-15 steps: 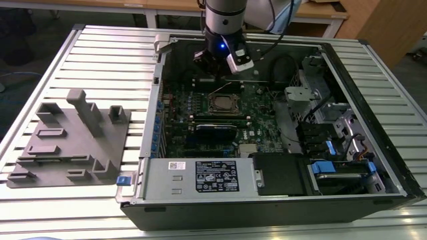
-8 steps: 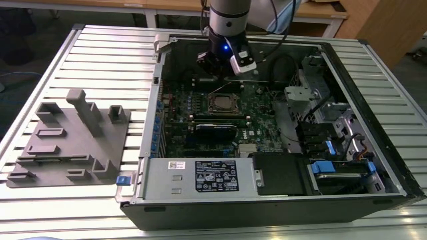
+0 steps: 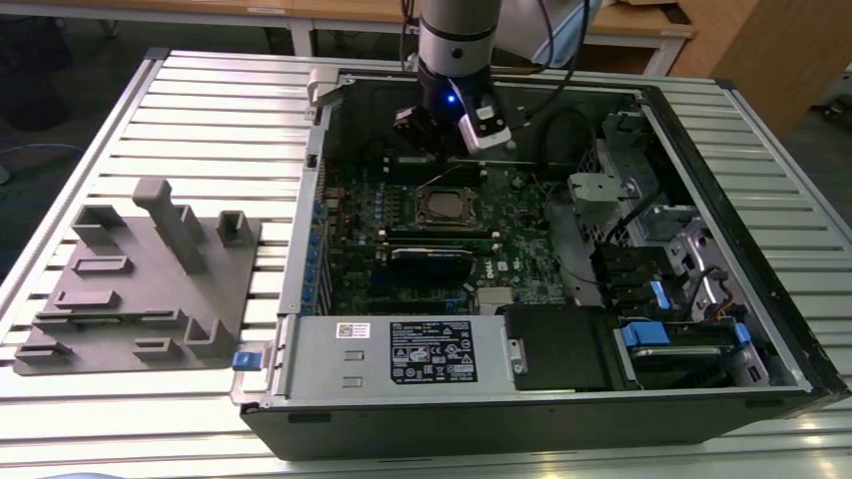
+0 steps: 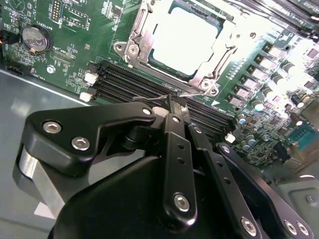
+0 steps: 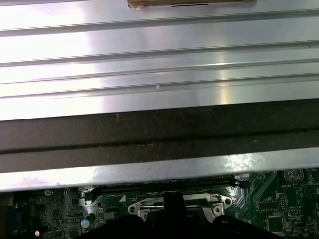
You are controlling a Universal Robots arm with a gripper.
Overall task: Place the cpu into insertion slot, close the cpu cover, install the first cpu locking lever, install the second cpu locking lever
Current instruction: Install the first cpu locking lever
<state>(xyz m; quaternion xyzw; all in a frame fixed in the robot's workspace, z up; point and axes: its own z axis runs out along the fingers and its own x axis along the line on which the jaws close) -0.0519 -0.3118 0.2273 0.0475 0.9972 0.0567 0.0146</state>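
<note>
**Chip seated, cover down, levers unfinished**

At the exterior view's left, a grey moulded fixture block [image 3: 140, 284] lies on the ribbed aluminium table [image 3: 213, 110], beside the open black tower computer case [image 3: 533, 419]. Inside the case, toward the far side of the green circuit board [image 3: 399, 200], sits the insertion slot [image 3: 446, 206], a small square black socket with a silvery rim.

In the second wrist view the cpu [image 4: 185, 36], a flat square chip with a bright silver-grey face, lies in that socket. The cpu cover [image 4: 141, 35], a thin silvery metal frame with a square cut-out, appears folded down around it. The first two steps therefore look done.

The black gripper [image 4: 173, 101] hangs close beside the socket, above the long black memory slots [image 4: 124, 82], its fingers drawn narrow with the tips together or nearly so. A thin silvery wire lever [image 4: 149, 98] crosses right at those tips; whether it is pinched cannot be told. It looks unlatched, so the lever steps seem unfinished. At the exterior view's right stand the silvery drive bays [image 3: 665, 230].
</note>
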